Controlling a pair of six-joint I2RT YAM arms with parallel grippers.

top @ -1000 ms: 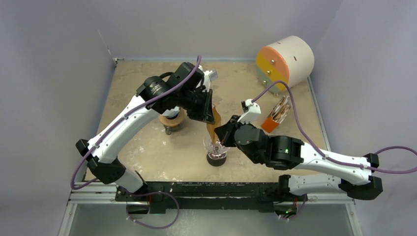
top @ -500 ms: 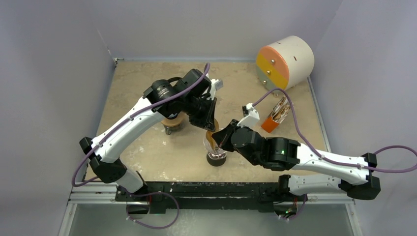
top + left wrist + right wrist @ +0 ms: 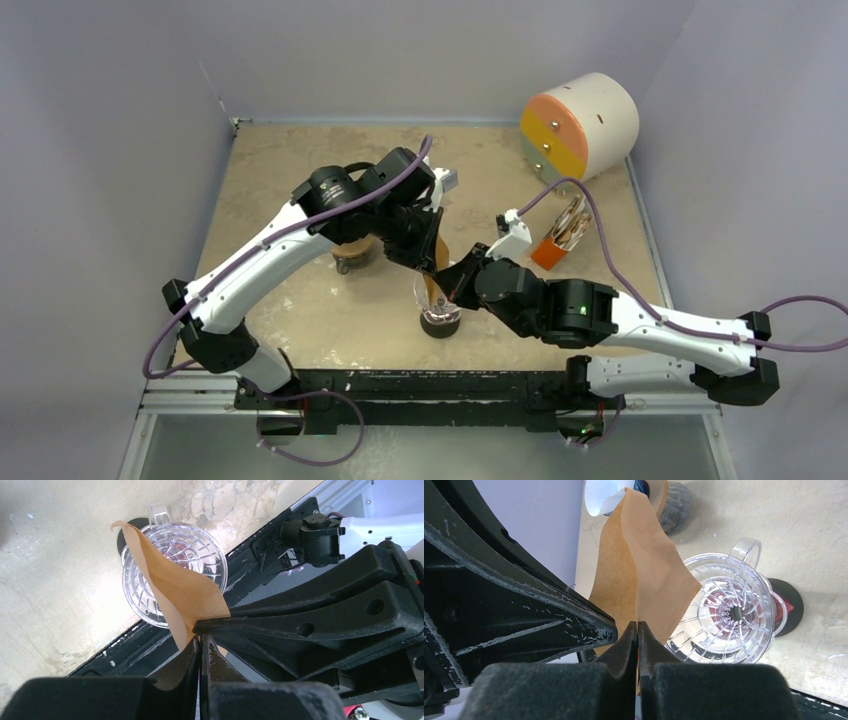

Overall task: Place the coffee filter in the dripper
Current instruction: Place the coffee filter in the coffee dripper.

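Observation:
The brown paper coffee filter (image 3: 440, 258) hangs pinched between both grippers just above the dripper (image 3: 438, 312). The dripper is a clear ribbed cone with a handle on a dark base. My left gripper (image 3: 428, 252) is shut on the filter's upper edge from the far left. My right gripper (image 3: 450, 288) is shut on it from the right. In the left wrist view the fingers (image 3: 201, 640) clamp the filter (image 3: 180, 587), whose free corner overlaps the dripper's rim (image 3: 205, 550). In the right wrist view the closed gripper (image 3: 638, 627) holds the filter (image 3: 639, 565) beside the dripper (image 3: 729, 615).
A tan wooden ring on a glass cup (image 3: 350, 250) stands left of the dripper, under the left arm. An orange holder with folded filters (image 3: 560, 235) stands at right. A white drum with an orange, yellow and green face (image 3: 580, 125) lies at the back right.
The left arm has swung nearer and lower, bringing the filter down over the dripper. The right gripper has stayed almost still at the filter.

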